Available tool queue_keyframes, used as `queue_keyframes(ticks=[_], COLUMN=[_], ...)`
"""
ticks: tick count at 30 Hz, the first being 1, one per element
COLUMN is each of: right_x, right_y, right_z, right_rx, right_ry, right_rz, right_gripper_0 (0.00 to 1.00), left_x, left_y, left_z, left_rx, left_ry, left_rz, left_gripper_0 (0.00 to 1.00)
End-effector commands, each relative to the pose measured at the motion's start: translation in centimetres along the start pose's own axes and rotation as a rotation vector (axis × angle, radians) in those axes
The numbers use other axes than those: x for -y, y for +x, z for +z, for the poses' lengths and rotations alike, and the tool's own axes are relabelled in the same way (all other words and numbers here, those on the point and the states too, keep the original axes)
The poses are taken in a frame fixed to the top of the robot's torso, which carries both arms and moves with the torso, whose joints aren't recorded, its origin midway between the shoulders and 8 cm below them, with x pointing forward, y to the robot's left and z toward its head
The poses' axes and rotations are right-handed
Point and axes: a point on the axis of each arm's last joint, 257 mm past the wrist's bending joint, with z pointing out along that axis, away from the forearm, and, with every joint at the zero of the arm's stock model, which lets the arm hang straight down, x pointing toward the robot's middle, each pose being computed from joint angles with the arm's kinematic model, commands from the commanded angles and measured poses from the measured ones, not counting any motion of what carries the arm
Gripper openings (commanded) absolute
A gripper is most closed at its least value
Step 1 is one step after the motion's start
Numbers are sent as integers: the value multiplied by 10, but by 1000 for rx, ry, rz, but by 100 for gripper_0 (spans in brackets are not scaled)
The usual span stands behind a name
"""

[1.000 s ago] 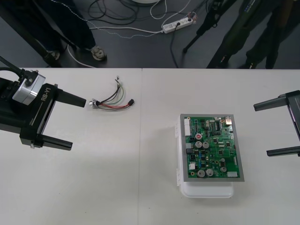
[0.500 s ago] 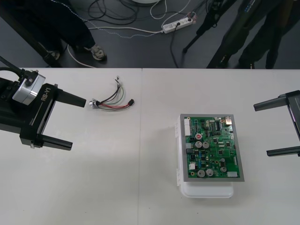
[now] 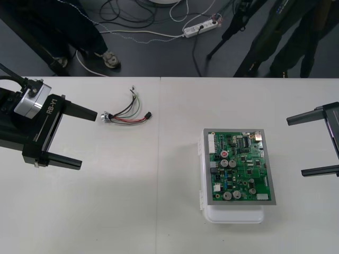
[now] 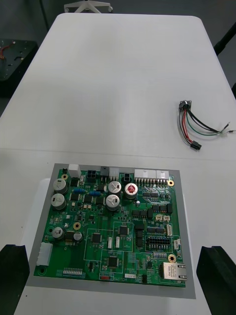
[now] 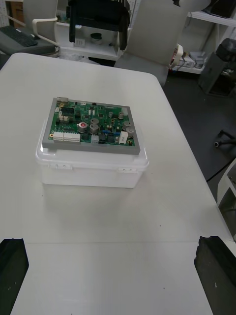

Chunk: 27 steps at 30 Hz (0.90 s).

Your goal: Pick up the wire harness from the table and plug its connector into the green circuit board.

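We look down on a plain light table (image 3: pixel 95 211) with an arm at each side. Our left gripper (image 3: pixel 89 140) stands at the left edge, jaws wide apart and holding nothing. Our right gripper (image 3: pixel 295 146) waits at the right edge, jaws just as wide and empty. The green circuit board (image 3: pixel 239 166) sits on its white base (image 3: pixel 233 216), right of the middle and toward the near side. The wire harness (image 3: pixel 127 114) lies flat on the table at the far left, well apart from the board. Its round metal socket (image 3: pixel 105 117) is just beside the left gripper's far finger, and its small black plug (image 3: pixel 149 114) points right, toward the middle. A few loose wire ends stray to the far side. We judge the task to be at its very start, with the pickup not yet begun. The next move calls for the left gripper to come over the harness, lower, and close on the wires near the plug, leaving the plug free to present to the board.
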Motion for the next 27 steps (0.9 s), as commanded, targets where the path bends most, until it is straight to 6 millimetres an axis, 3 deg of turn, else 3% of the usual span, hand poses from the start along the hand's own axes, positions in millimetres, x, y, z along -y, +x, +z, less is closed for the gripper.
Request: queue_keyframes(ticks=[1, 6, 7, 27], right_x=[1, 1, -20, -26], right_y=[3, 3, 17, 16], right_z=[-15, -15, 3, 5], right_rx=[-42, -42, -17, -12], right_ry=[5, 5, -31, -35], right_rz=[-49, -49, 20, 24], right_gripper_0=[100, 100, 100, 100], left_x=[9, 9, 9, 9], left_y=[5, 5, 5, 5], left_z=[-14, -14, -14, -14], left_rx=[-63, -63, -63, -63], left_ry=[10, 10, 10, 10], left_rz=[-35, -35, -35, -35], left_gripper_0=[100, 100, 100, 100])
